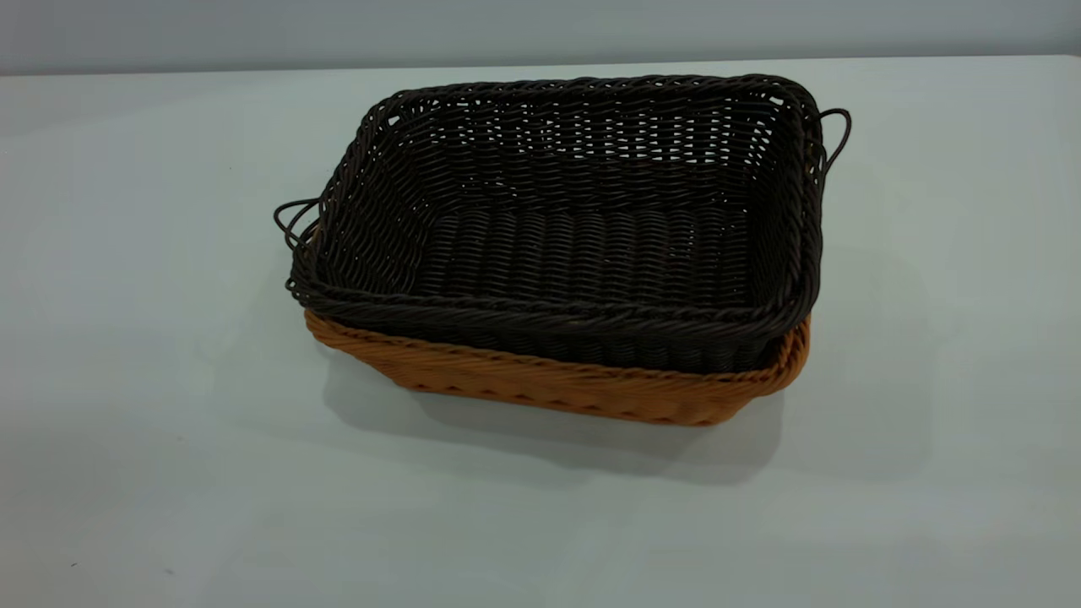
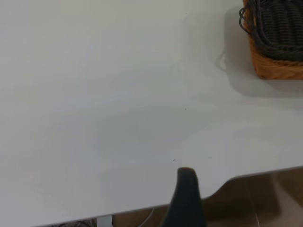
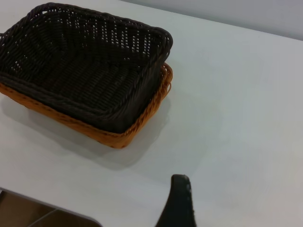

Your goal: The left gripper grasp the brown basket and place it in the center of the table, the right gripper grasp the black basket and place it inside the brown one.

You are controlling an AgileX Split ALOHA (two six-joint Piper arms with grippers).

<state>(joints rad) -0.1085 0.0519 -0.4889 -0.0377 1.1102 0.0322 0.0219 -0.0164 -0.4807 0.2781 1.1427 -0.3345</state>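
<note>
The black basket (image 1: 574,219) sits nested inside the brown basket (image 1: 549,384) in the middle of the table (image 1: 135,338); only the brown basket's rim and lower wall show beneath it. Neither gripper is in the exterior view. In the left wrist view, one dark finger (image 2: 187,194) of my left gripper (image 2: 233,189) shows over the table's edge, far from the baskets (image 2: 277,42). In the right wrist view, one finger (image 3: 179,198) of my right gripper (image 3: 213,191) hangs above bare table, apart from the black basket (image 3: 85,66) and the brown basket (image 3: 118,135). Both grippers are open and empty.
The black basket's thin loop handles (image 1: 291,221) stick out at both ends. The table edge and the floor (image 2: 255,198) show below my left gripper. A grey wall (image 1: 540,29) stands behind the table.
</note>
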